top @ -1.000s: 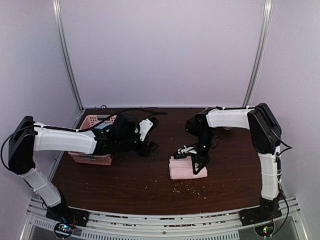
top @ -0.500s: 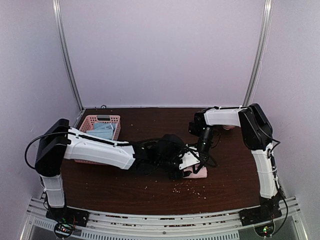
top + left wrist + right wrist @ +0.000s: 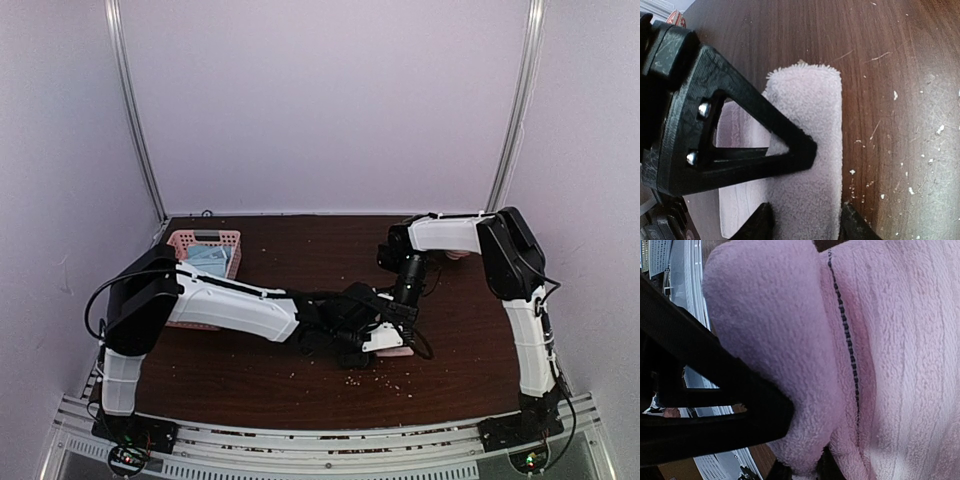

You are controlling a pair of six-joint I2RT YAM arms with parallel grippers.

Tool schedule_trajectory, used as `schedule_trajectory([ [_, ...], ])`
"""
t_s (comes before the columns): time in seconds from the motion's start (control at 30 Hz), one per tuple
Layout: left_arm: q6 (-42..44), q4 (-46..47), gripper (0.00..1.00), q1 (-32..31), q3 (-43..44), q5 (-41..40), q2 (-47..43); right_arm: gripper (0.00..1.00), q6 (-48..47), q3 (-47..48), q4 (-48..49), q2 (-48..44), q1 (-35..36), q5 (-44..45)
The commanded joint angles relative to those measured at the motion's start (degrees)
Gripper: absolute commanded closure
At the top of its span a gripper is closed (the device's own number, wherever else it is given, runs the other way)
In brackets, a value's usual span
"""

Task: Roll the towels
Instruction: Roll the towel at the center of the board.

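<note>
Step in hand: rolling the pink towel (image 3: 393, 346), which lies partly rolled, right of centre on the table (image 3: 300, 265). The left gripper (image 3: 805, 224) holds one end of the roll, fingers narrow against both its sides. The right gripper (image 3: 402, 316) presses one finger onto the roll; its spread cannot be told. The next move probably calls for turning the roll onward without slackening it.

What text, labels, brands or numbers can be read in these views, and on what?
None can be read in any view.
The pink towel shows only a dark stitched line and no label.
The basket and table carry no legible marks.
</note>
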Motion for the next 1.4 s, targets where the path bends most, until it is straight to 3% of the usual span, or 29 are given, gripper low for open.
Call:
schedule_trajectory([
  [0.0,0.7,-1.3,0.54,0.1,1.0,-1.9,2.9,0.88,-0.1,-2.5,8.3,5.4,0.6,8.4],
  [0.1,0.7,0.1,0.45,-0.5,0.3,-5.0,3.2,0.88,-0.6,-2.7,8.3,3.9,0.7,7.6],
  [0.23,1.4,1.1,0.44,-0.8,0.1,-5.7,3.5,0.88,-0.5,-2.4,8.1,3.7,0.7,7.6],
  [0.47,1.9,-1.3,0.63,-0.8,1.3,-4.2,5.2,0.85,-1.9,-0.1,4.8,1.7,0.6,5.4],
  [0.63,1.1,-5.3,0.8,-0.8,2.5,-1.5,5.3,0.71,-2.7,0.4,3.8,-6.9,0.4,3.1],
  [0.73,-0.3,-7.0,0.83,-0.9,2.2,-0.6,4.8,0.69,-2.3,1.6,3.8,-10.6,-0.5,1.0],
  [0.87,-1.5,-8.0,0.84,-0.9,1.1,1.4,3.3,0.7,2.0,2.8,6.6,-11.0,-2.2,-0.2],
  [1.03,-2.8,-10.5,0.84,-1.0,2.0,3.1,2.9,0.78,10.7,-2.1,15.8,-7.7,-1.7,10.9],
  [1.37,-6.4,-17.5,0.85,-1.5,5.5,12.2,1.8,0.83,17.2,-5.3,23.4,-3.6,3.9,17.0],
])
